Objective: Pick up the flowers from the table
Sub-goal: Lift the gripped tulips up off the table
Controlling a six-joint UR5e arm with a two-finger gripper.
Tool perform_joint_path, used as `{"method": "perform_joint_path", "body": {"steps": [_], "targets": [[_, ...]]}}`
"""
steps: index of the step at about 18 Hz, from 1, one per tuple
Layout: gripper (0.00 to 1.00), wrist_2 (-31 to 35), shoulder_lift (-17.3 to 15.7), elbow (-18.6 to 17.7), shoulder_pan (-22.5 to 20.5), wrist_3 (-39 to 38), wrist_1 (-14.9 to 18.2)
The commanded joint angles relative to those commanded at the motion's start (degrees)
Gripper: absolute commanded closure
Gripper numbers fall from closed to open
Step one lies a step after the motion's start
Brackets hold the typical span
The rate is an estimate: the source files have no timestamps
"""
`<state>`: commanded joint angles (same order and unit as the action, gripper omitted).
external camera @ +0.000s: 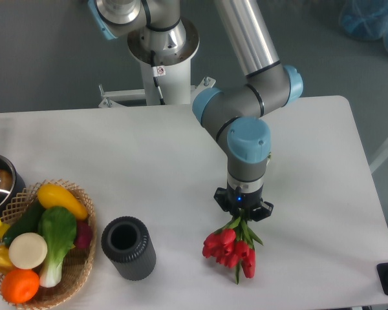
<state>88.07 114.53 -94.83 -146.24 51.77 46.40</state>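
White and rounded at its corners, the large flat surface (pixel 149 161) carries a woven basket of toy vegetables (pixel 39 248) at the left, a dark ribbed cylinder cup (pixel 129 248) nearer the middle, and the small bunch of red tulips with green stems and leaves (pixel 233 245) toward the right. The two-finger gripper (pixel 242 208) points straight down with its jaws clenched on the upper stems of the flowers. The red heads hang directly below the jaws and fan out toward the camera; whether they touch the surface or hang just clear of it cannot be told from this view.

The hold seems to be on thin stems only, so the bunch could slide out or swing during a lift. A quick rise might shake loose stems free
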Motion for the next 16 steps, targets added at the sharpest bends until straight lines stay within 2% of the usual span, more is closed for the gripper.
{"method": "perform_joint_path", "body": {"steps": [3,7,12,14,16], "targets": [[0.96,-0.1,-2.8,0.1,-2.1,-0.8,1.8],[0.97,-0.3,-3.5,1.3,-2.1,-0.3,2.3],[0.97,-0.1,-3.8,5.8,-1.9,1.6,8.5],[0.97,0.0,-3.9,6.4,-2.1,2.5,10.3],[0.97,0.0,-5.6,6.3,-2.4,5.0,11.6]]}}
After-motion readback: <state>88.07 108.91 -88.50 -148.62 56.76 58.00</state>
